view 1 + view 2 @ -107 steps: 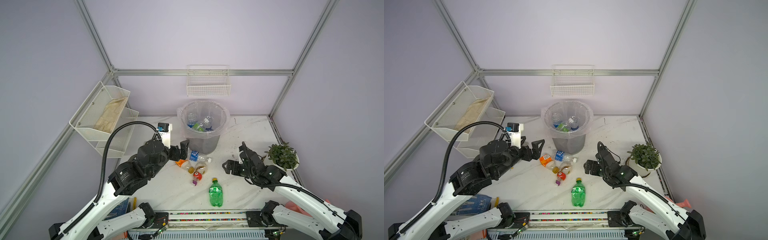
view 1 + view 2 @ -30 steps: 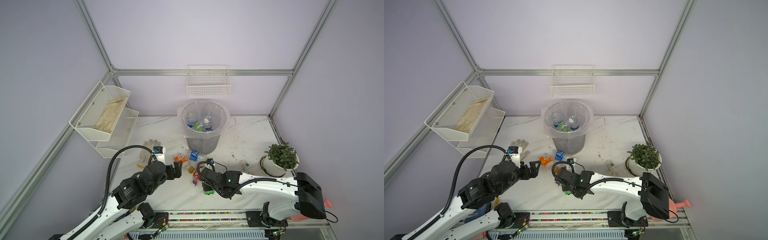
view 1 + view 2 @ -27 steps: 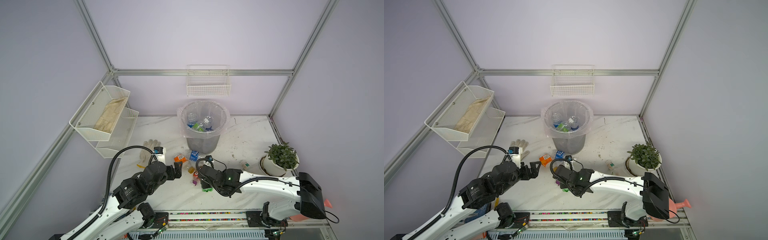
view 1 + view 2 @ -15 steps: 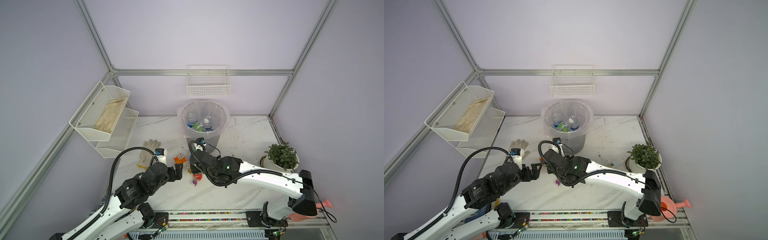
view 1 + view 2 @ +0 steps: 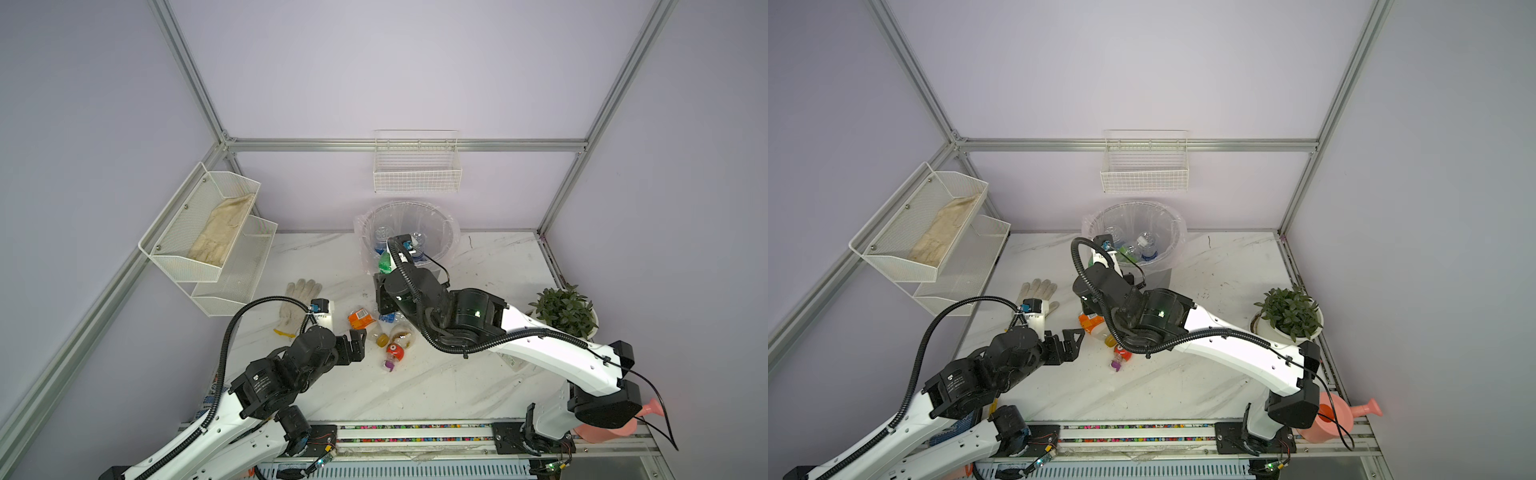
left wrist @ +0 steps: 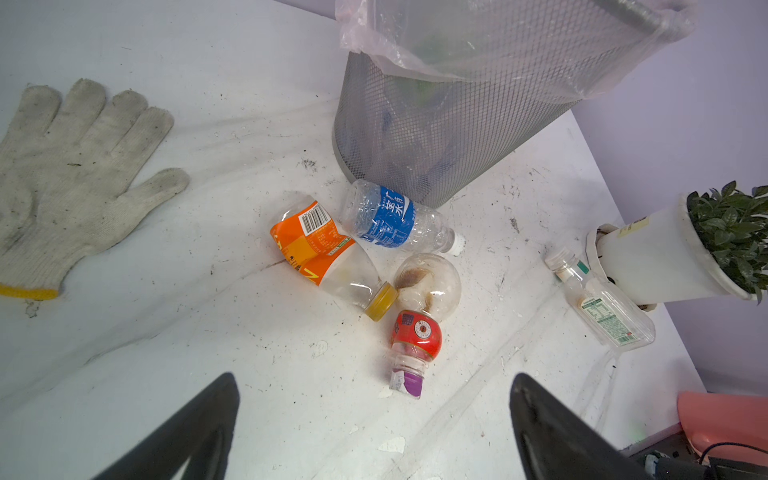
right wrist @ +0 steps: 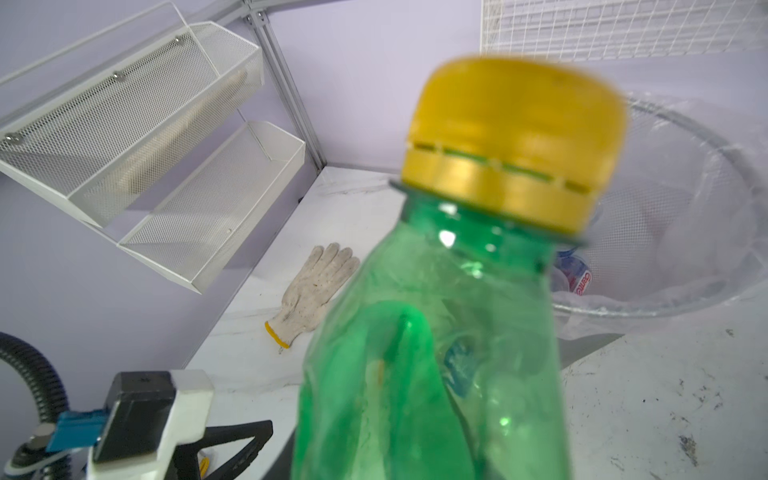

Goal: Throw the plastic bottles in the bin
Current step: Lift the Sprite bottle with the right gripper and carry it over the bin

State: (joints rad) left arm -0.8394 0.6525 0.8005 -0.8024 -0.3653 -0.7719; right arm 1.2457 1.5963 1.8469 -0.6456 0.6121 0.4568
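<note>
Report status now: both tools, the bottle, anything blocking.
Left tool open, empty, near the loose bottles. Right tool shut on green bottle, up beside the bin rim. Nothing seen between them.

At the foot of the bin (image 6: 415, 137), the blue-labelled bottle (image 6: 388, 220) carries white Chinese characters, among them 水. Touching it, the orange-labelled bottle (image 6: 316, 243) bears a black barcode (image 6: 314, 219) and fine print too small to read. The red-labelled bottle (image 6: 417, 330), a little farther from the bin, shows a round emblem, illegible. Inside the bin, a clear bottle (image 7: 575, 276) has red letters that look like "Game"
</note>
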